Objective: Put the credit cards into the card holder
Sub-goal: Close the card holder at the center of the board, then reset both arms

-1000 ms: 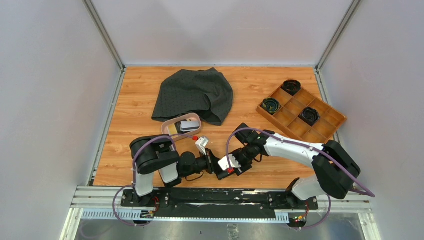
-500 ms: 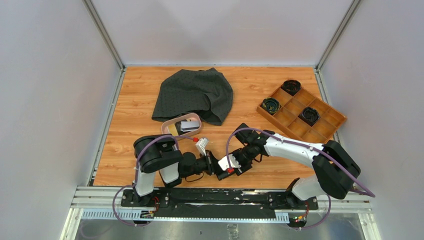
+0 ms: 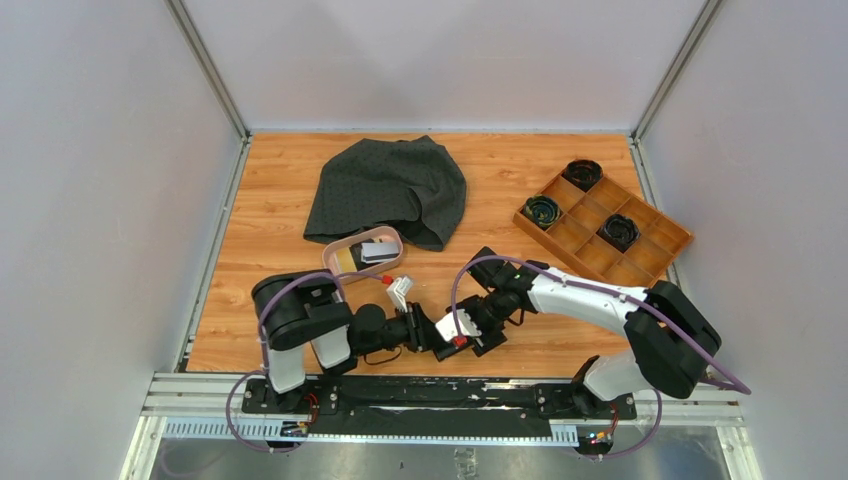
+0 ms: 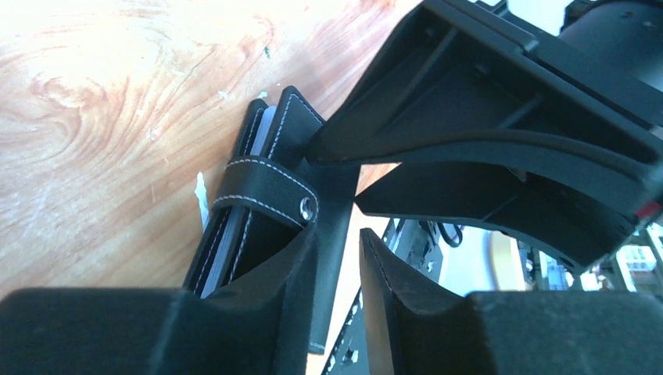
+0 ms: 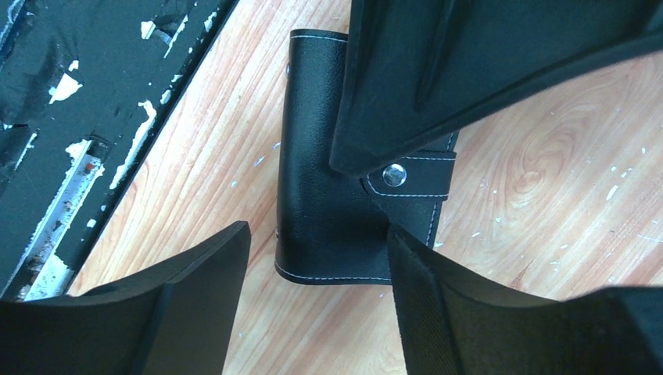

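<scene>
From above, the left arm (image 3: 300, 318) reaches right and the right arm (image 3: 590, 293) reaches left. The left gripper (image 3: 428, 334) and the right gripper (image 3: 452, 343) meet low over the wooden table (image 3: 270, 220) near its front edge, and the card holder is hidden beneath them in this view. The credit cards (image 3: 375, 251) lie in the pink dish (image 3: 326, 254), just behind the left gripper. A dark cloth (image 3: 390, 185) lies right against the dish's far side, and a wooden compartment tray (image 3: 650, 247) sits well apart at the right with dark round items in three of its cells. In the left wrist view the black card holder (image 4: 277, 141) rests folded on the wood. Its stitched strap (image 4: 250, 187) with the round snap (image 4: 305, 207) wraps across it, and pale layers show between the covers. The left fingers stand slightly parted around one cover panel, with a slit of light beside it, so the hold looks slack. The right gripper's fingers reach in from the upper right, one tip against the holder. In the right wrist view the right fingers are spread wide and straddle the holder: one is clear of it, and the other sits at its strap-side corner.
</scene>
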Tool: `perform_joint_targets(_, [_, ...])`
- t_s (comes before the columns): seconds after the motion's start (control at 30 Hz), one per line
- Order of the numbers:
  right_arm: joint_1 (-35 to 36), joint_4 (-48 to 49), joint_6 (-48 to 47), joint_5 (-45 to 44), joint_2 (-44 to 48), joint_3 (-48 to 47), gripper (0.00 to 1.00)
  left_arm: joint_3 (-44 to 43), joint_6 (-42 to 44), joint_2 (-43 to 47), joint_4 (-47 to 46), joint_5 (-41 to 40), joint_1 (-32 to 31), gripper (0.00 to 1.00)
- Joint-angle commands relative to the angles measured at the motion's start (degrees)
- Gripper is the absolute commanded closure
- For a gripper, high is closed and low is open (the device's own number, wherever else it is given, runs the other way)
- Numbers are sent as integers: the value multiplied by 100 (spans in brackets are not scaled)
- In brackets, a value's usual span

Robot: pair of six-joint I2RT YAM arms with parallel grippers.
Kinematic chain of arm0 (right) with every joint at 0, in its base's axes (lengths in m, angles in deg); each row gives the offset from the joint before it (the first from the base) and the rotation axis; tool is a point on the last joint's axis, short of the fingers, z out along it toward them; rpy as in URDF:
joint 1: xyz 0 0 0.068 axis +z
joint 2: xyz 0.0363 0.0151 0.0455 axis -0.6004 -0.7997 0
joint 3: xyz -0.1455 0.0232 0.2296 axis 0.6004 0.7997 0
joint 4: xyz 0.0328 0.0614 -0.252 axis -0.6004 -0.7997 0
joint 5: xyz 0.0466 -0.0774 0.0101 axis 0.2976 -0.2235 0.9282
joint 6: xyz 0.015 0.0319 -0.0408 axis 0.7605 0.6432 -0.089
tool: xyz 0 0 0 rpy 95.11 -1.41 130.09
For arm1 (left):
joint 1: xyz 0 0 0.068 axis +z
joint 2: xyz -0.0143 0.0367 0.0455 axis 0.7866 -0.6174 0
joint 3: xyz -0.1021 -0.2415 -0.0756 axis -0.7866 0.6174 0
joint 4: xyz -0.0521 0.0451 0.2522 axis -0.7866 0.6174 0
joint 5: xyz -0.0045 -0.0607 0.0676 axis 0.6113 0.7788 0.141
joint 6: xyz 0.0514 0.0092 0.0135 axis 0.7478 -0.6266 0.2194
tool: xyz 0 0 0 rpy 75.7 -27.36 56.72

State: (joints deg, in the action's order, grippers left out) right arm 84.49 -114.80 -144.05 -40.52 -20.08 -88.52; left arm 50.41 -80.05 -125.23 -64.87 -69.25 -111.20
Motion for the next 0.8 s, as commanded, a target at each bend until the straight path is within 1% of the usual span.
perform_joint_targets(0.0, [36, -167, 275, -124, 60, -53, 30, 267, 509, 642, 1590, -83, 14, 63])
perform_joint_targets(0.07, [11, -182, 372, -139, 127, -90, 28, 184, 615, 1279, 2199, -91, 12, 58])
perform_joint_targets(0.17, [-58, -320, 408, -82, 295, -162, 27, 5, 871, 2303, 3360, -191, 10, 52])
perform_joint_targets(0.27, [-166, -535, 398, 37, 494, -252, 25, -106, 1194, 3524, 4546, -355, 10, 45])
perform_joint_targets(0.4, [-373, -895, 368, 141, 766, -388, 24, -299, 1642, 4914, 6000, -584, 16, 32])
perform_joint_targets(0.47, [-532, -1040, 381, 203, 894, -452, 23, -469, 1925, 5474, 6690, -680, 54, 25])
perform_joint_targets(0.57, [-800, -1166, 517, 150, 1091, -559, 23, -749, 2312, 6145, 7551, -642, 292, 15])
perform_joint_targets(0.63, [-989, -1240, 798, 66, 1251, -662, 22, -998, 2552, 6487, 8025, -524, 539, 11])
perform_joint_targets(0.7, [-1267, -1304, 1155, -10, 1435, -806, 21, -1471, 2845, 6711, 8626, -509, 862, 4])
perform_joint_targets(0.77, [-1589, -1343, 1640, -220, 1609, -1053, 17, -2004, 3217, 6801, 9448, -627, 1124, 0])
